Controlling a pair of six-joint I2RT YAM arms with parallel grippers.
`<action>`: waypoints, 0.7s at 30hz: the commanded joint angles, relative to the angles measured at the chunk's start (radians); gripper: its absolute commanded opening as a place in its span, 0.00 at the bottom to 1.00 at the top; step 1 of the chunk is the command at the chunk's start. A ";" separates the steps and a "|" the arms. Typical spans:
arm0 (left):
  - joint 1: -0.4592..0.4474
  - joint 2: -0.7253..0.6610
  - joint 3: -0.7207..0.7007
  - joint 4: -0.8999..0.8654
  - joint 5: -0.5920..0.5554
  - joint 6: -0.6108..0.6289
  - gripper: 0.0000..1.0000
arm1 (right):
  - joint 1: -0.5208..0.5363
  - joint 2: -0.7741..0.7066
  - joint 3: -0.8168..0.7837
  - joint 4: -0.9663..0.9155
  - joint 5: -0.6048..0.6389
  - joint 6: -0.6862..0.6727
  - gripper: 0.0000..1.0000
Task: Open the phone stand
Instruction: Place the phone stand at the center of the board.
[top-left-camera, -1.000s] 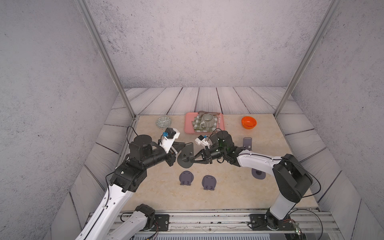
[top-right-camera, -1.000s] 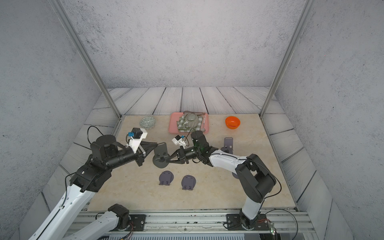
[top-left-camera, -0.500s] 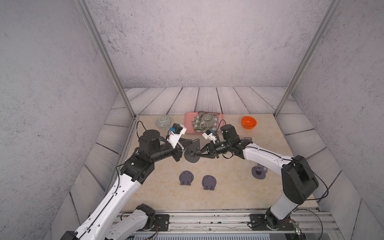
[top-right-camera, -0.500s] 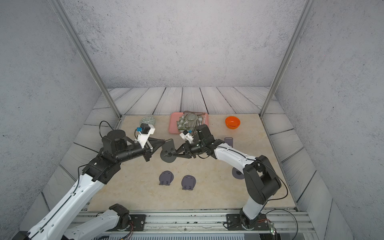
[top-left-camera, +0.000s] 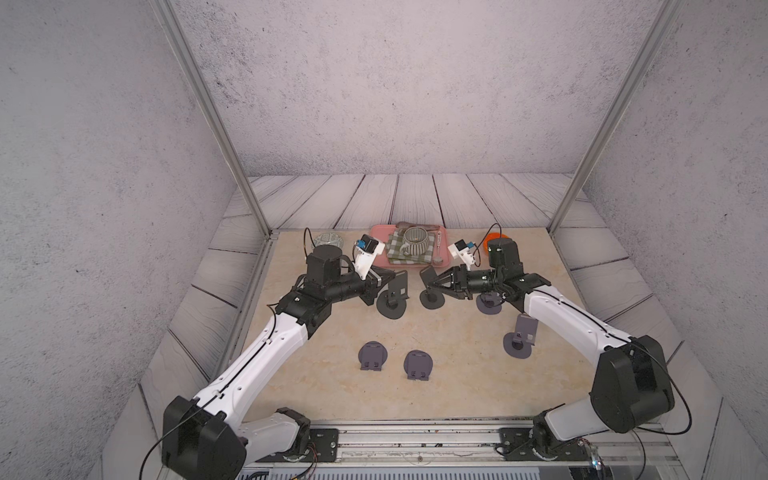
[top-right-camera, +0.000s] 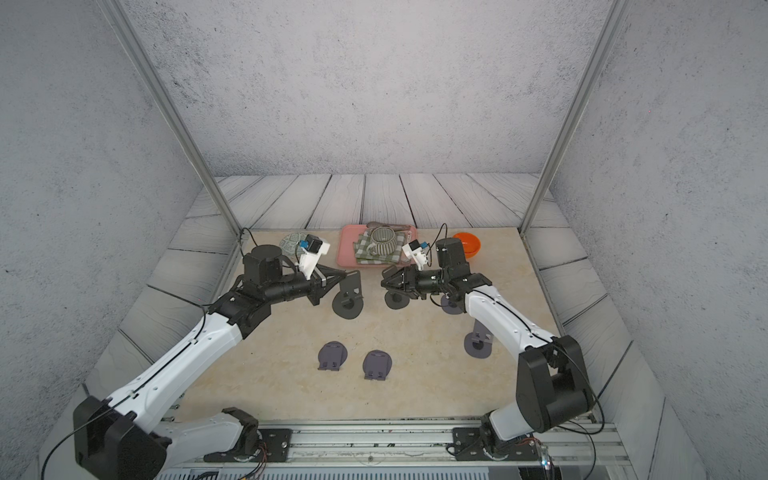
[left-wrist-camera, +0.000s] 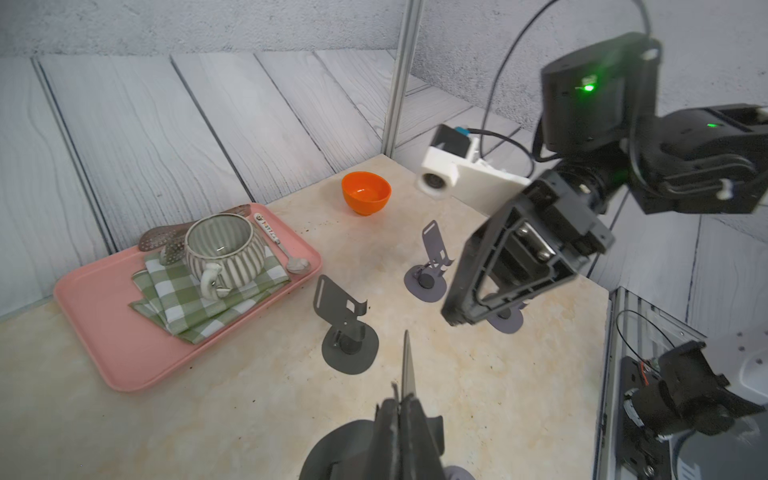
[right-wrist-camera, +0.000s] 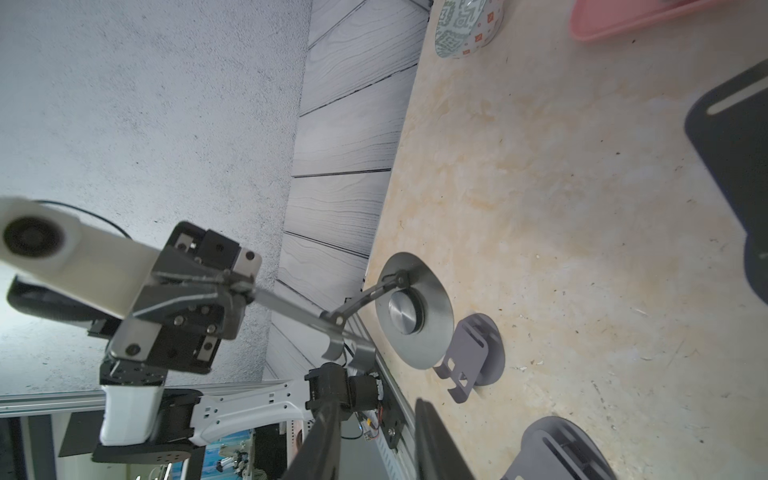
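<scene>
I am counting outward from my edge of the table (top-left-camera: 457, 386): two folded phone stands (top-left-camera: 372, 356) (top-left-camera: 418, 364) are lying flat, well in front of the pink tray (left-wrist-camera: 124, 345). Just in front of that tray the left gripper (top-left-camera: 386, 277) is holding a third stand (top-left-camera: 392, 307), jaws clamped on its back plate, with arm and round base swung out, so I am judging this one opened. I cannot tell whether its base is touching the table. Facing it, the right gripper (top-left-camera: 429, 283) is hanging with jaws apart and empty, just over a fourth stand (top-left-camera: 432, 300) standing open. Two more open stands (top-left-camera: 490, 309) (top-left-camera: 518, 343) are standing farther right, beyond the tray's right end. That is making six stands, four of them open. Next I am expecting to set the held one down upright, release it, then reach for a folded one. On the tray are sitting one checked cloth (top-left-camera: 395, 248) and one striped mug (top-left-camera: 415, 243), with one patterned bowl (top-left-camera: 326, 240) left of it and one orange bowl (top-right-camera: 467, 243) right.
</scene>
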 joint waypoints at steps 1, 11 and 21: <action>0.050 0.136 0.104 0.024 0.086 -0.025 0.00 | -0.007 -0.083 0.010 -0.100 0.074 -0.137 0.34; 0.174 0.434 0.149 0.177 0.223 -0.094 0.00 | -0.056 -0.228 -0.102 -0.061 0.097 -0.171 0.34; 0.200 0.667 0.212 0.195 0.246 -0.053 0.00 | -0.086 -0.204 -0.116 -0.054 0.068 -0.168 0.30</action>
